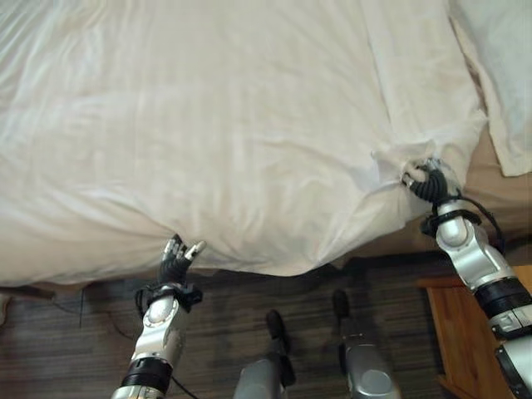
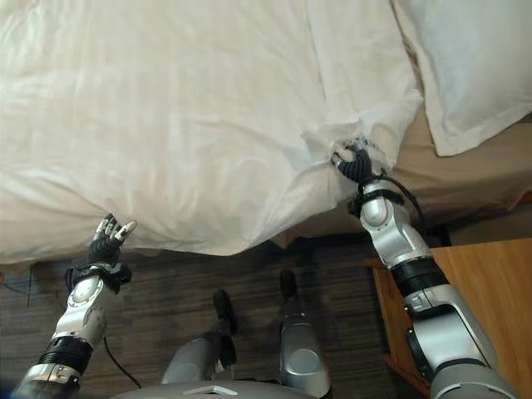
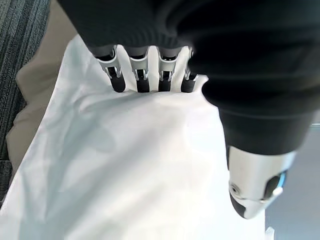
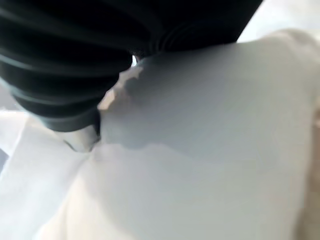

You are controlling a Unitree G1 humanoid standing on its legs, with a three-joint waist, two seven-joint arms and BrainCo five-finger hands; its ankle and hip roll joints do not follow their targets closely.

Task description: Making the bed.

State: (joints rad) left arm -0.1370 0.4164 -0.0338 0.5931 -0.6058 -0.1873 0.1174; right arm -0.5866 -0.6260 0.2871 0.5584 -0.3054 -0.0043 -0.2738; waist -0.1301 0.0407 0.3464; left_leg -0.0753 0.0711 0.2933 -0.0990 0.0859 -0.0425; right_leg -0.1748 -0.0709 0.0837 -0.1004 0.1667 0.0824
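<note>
Left eye view | right hand (image 1: 426,181) pinching bunched duvet (image 1: 208,141) corner near pillow (image 2: 474,66) | left hand (image 1: 178,259) spread at hanging duvet edge | risk: one-sided pull skews duvet or slips grip

Duvet (image 1: 216,125) white w/ faint stripe weave. Pillow (image 2: 474,66) white. Mattress (image 2: 474,179) beige. Floor (image 1: 75,341) dark grey, streaked. Bedside table (image 2: 490,299) orange-brown wood.

soft even light, white duvet (image 1: 208,125) near glare, right wrist view blurred, floor (image 1: 83,349) dim.
</note>
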